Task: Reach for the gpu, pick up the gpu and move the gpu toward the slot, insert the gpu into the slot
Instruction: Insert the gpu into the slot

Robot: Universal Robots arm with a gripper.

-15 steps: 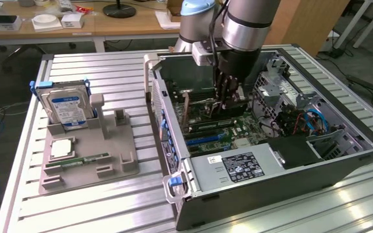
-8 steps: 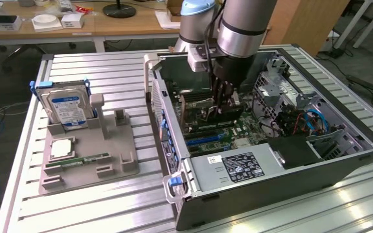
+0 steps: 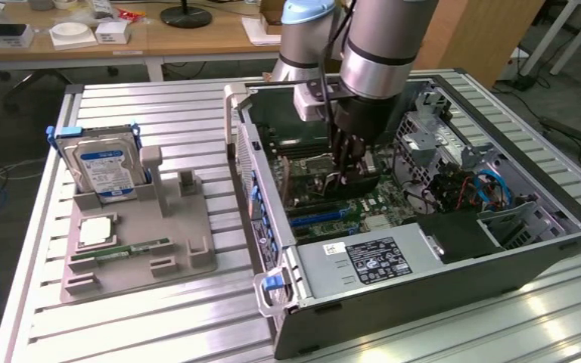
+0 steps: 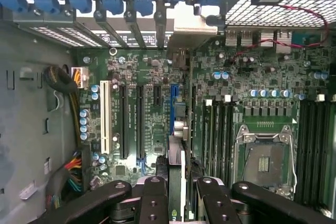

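Note:
In the exterior view my gripper (image 3: 352, 168) reaches down into the open computer case, shut on the gpu (image 3: 363, 184), a dark card held upright just above the green motherboard (image 3: 371, 203). From the wrist, the gpu (image 4: 177, 156) shows edge-on as a thin strip between my two black fingers (image 4: 155, 198), with its silver end bracket (image 4: 190, 27) against the case's rear openings. The slot (image 4: 172, 103), a long narrow blue connector, runs in line with the card's edge, right beside and under it. I cannot tell whether the card's edge touches the slot.
The case walls (image 3: 270, 227) and power supply (image 3: 366, 261) hem in the arm. The silver processor socket (image 4: 265, 156) and memory slots (image 4: 218, 129) lie beside the card. A grey fixture (image 3: 139, 249) on the exterior view's left holds a hard drive (image 3: 109, 170) and memory stick (image 3: 134, 248).

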